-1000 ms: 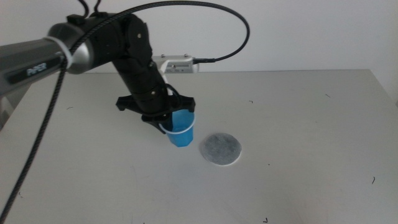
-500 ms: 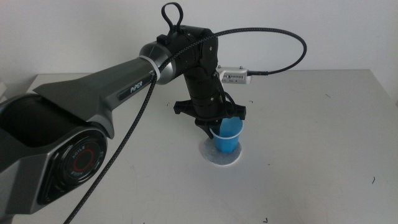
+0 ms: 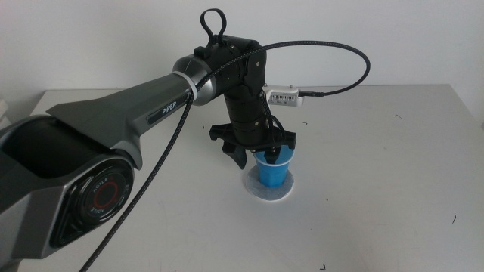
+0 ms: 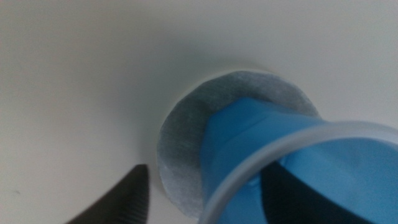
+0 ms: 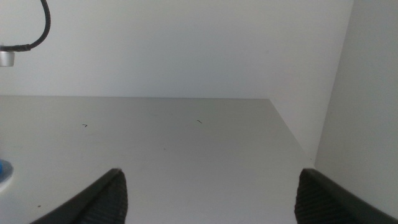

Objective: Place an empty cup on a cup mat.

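The left pincer (image 3: pixel 261 157) hangs over the middle of the white tabletop (image 3: pixel 378 151), its jaws spread apart on either side of the rim of the blue cup (image 3: pixel 273 169): one jaw stands clear outside the rim, the other dips inside the cup's mouth. In the left wrist view the outer jaw is well apart from the cup's wall, so the cup (image 4: pixel 292 162) is no longer clamped. The cup stands upright directly below the pincer, its base on the grey speckled cup mat (image 3: pixel 259 191), whose white edge shows around the cup on the near side. The left wrist view shows the cup mat (image 4: pixel 186 155) partly covered by the cup.

Around them, a small white box (image 3: pixel 283 96) with a black cable (image 3: pixel 333 49) is fixed to the arm just behind the pincer, and a few dark specks dot the tabletop. The arm's broad grey body fills the near left and hides that part of the tabletop.

Against half a second ago, the jaws have parted from the cup, which now sits squarer on the mat.

The right pincer (image 5: pixel 208 193) waits off to the side, jaws wide apart over bare tabletop.
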You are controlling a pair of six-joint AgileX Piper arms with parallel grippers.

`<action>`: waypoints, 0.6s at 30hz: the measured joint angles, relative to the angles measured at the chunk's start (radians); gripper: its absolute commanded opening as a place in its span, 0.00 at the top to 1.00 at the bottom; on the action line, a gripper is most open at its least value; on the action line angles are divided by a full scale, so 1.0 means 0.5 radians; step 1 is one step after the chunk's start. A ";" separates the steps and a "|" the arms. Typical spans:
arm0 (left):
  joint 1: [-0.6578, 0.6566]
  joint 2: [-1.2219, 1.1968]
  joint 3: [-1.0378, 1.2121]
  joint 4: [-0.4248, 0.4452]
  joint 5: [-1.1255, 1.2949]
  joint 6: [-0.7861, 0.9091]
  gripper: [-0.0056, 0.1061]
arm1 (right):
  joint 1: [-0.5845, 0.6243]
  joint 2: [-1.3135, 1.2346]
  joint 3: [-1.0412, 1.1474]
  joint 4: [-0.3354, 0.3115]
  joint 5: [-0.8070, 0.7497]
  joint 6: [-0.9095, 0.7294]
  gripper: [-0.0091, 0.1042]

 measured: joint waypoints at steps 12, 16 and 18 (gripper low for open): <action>0.029 -0.265 -0.092 -0.129 0.029 0.296 0.01 | 0.000 0.000 0.000 0.000 0.000 0.000 0.09; 0.062 -0.509 -0.111 -0.090 0.045 0.346 0.01 | 0.000 0.000 0.000 0.000 0.000 0.000 0.09; 0.066 -0.651 -0.113 -0.010 0.052 0.394 0.01 | 0.000 0.000 0.000 0.000 0.000 0.000 0.09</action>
